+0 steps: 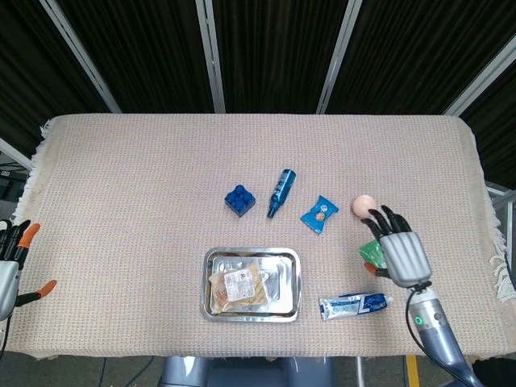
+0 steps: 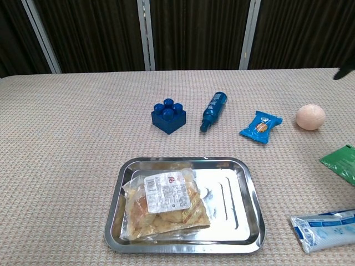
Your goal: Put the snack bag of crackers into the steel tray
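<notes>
The right hand [image 1: 399,254], fingers spread and empty, hovers well right of the cracker bag [image 1: 238,288] lying inside the tray [image 1: 290,260].

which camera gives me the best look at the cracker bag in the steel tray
The chest view. There the cracker bag is large and close, its white label and the crackers inside visible, lying in the left part of the steel tray. The head view shows the same bag small, from above.
</notes>
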Robot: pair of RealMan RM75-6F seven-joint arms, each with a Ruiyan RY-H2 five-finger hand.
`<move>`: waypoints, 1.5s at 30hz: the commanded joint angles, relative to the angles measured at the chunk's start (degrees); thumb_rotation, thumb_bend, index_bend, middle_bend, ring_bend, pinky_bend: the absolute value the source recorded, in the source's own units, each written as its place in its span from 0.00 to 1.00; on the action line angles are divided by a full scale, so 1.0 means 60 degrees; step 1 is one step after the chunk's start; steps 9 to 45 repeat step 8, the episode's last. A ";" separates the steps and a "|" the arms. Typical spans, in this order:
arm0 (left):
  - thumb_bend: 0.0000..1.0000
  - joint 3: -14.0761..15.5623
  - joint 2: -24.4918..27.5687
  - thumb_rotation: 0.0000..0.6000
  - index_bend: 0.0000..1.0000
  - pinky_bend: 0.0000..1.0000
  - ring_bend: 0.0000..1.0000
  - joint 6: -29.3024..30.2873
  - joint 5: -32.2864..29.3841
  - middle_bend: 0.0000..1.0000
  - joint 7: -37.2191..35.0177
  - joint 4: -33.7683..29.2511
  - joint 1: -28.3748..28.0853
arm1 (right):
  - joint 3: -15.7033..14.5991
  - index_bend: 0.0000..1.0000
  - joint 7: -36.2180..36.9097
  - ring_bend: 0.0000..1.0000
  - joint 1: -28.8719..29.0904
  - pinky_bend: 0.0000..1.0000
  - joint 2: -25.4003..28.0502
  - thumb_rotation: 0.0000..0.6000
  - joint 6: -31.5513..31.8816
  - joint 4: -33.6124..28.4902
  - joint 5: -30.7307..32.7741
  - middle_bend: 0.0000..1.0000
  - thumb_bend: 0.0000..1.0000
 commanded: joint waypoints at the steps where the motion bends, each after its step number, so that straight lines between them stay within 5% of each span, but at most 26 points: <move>1: 0.11 0.0119 0.0065 1.00 0.01 0.00 0.00 -0.0073 0.0098 0.00 0.0008 -0.0105 0.0014 | -0.0225 0.15 0.0120 0.01 -0.0616 0.13 0.0195 1.00 0.0663 0.0212 -0.0179 0.07 0.00; 6: 0.11 0.0216 0.0149 1.00 0.02 0.00 0.00 0.0134 0.0372 0.00 -0.0070 -0.0244 0.0093 | -0.0421 0.10 0.0502 0.00 -0.1483 0.00 0.0375 1.00 0.1495 0.0364 -0.0344 0.02 0.00; 45: 0.11 0.0263 0.0174 1.00 0.02 0.00 0.00 0.0145 0.0443 0.00 -0.0047 -0.0313 0.0107 | -0.0439 0.09 0.0516 0.00 -0.1716 0.00 0.0388 1.00 0.1776 0.0446 -0.0461 0.01 0.00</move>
